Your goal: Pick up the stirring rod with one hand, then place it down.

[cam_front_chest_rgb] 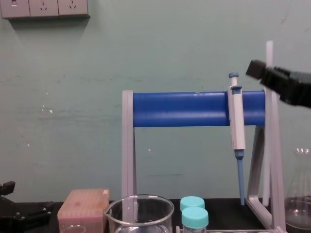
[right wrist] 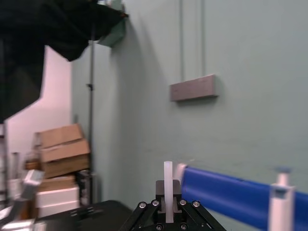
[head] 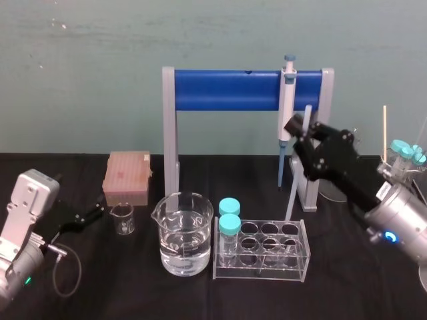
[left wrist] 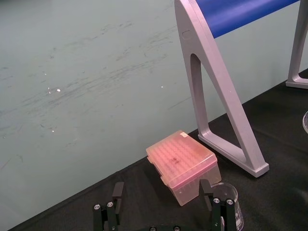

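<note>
1. The stirring rod (head: 298, 163) stands nearly upright above the black surface (head: 200, 293), its top leaning toward 1 o'clock in the head view; its lower end is near the back right corner of the clear rack (head: 261, 257), and I cannot tell whether it touches
2. The right tool (head: 301, 131) is clenched on the rod near its upper end, with a short length sticking out above the fingers; its arm comes in from 4 o'clock
3. A pipette (head: 287, 107) hangs from the blue bar of the stand (head: 227, 90), just beside the grip at about 11 o'clock
4. Two vials with teal caps (head: 229, 223) sit in the left end of the rack
5. A large beaker (head: 185, 233) with clear liquid stands just beside the rack at 9 o'clock
6. At 10 o'clock from that beaker are a small beaker (head: 123, 219) and, behind it, a pink box (head: 127, 177)
7. The left tool (head: 93, 215) lies low at 9 o'clock of the head view, released, fingers spread and holding nothing, pointing toward the small beaker and the box
</note>
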